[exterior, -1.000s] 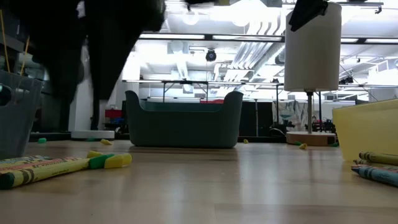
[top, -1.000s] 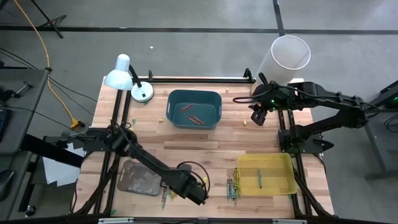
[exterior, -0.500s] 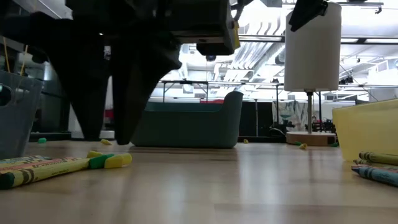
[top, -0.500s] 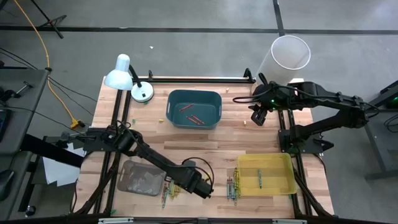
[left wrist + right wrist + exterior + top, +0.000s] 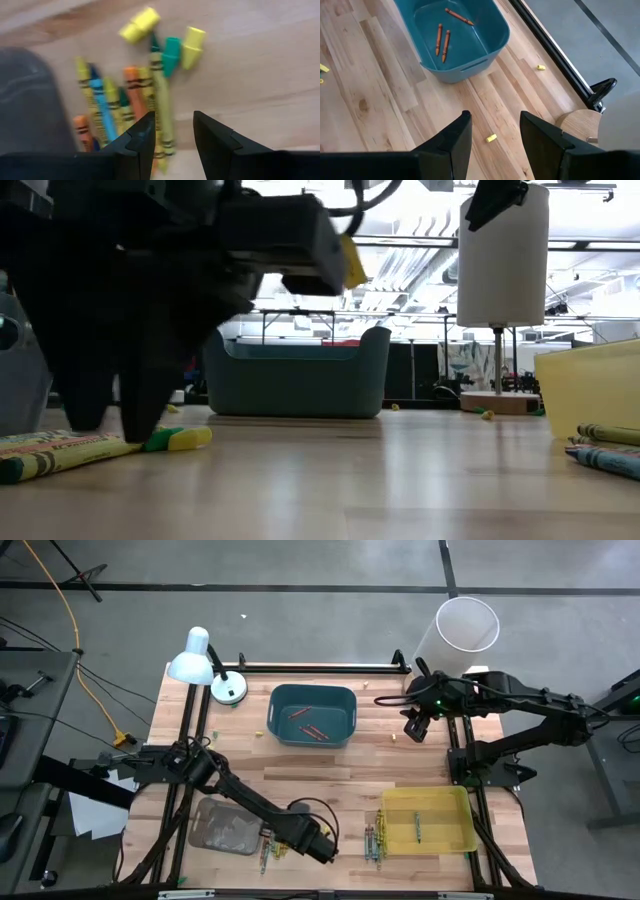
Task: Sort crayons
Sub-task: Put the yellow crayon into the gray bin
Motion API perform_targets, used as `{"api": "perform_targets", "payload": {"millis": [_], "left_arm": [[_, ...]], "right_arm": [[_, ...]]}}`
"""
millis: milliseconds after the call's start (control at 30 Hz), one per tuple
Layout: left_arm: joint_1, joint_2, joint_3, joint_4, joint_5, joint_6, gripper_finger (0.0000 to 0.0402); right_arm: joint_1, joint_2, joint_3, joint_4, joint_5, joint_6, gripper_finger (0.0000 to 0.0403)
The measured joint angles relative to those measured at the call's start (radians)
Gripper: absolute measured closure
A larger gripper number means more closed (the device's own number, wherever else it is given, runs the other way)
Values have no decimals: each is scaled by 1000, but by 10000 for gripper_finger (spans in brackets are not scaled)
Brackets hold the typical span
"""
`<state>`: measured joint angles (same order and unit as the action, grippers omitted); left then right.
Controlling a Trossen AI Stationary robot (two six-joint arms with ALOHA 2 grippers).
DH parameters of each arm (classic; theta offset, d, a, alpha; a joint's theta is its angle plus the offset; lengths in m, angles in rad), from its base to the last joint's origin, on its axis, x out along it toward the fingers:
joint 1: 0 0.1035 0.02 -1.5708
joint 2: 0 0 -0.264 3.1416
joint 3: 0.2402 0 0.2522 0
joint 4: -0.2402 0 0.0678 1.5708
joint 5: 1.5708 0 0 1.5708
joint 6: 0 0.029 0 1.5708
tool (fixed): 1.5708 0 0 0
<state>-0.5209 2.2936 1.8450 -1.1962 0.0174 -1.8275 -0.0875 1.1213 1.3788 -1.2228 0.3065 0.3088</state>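
Wooden table (image 5: 340,765), workshop floor around. My left gripper (image 5: 322,846) low at near edge, fingers spread, hovering just over loose crayons (image 5: 132,102) lying beside grey tray (image 5: 225,827): yellow, blue, orange, green sticks, paper-wrapped, fanned side by side. More crayons (image 5: 372,835) beside yellow tray (image 5: 428,819). Three red ones in teal bin (image 5: 312,716). My right gripper (image 5: 413,726) waits spread, raised near bin's far corner.
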Motion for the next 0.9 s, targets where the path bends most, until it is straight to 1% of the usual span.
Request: {"api": "perform_targets", "payload": {"millis": [100, 200, 500, 600, 700, 900], "left_arm": [[1, -1, -15, 47, -1, 4, 282], [4, -1, -34, 41, -2, -14, 282], [2, -13, -27, 31, -4, -26, 282], [-5, -28, -23, -1, -30, -68, 282], [-11, -28, -25, -61, -34, -107, 282], [-7, -29, -57, 7, -27, -92, 282]], "right_arm": [[0, 0, 0, 0, 0, 2, 243], [0, 0, 0, 0, 0, 4, 243], [0, 0, 0, 0, 0, 4, 243], [0, 0, 0, 0, 0, 4, 243], [0, 0, 0, 0, 0, 4, 243], [0, 0, 0, 0, 0, 4, 243]]}}
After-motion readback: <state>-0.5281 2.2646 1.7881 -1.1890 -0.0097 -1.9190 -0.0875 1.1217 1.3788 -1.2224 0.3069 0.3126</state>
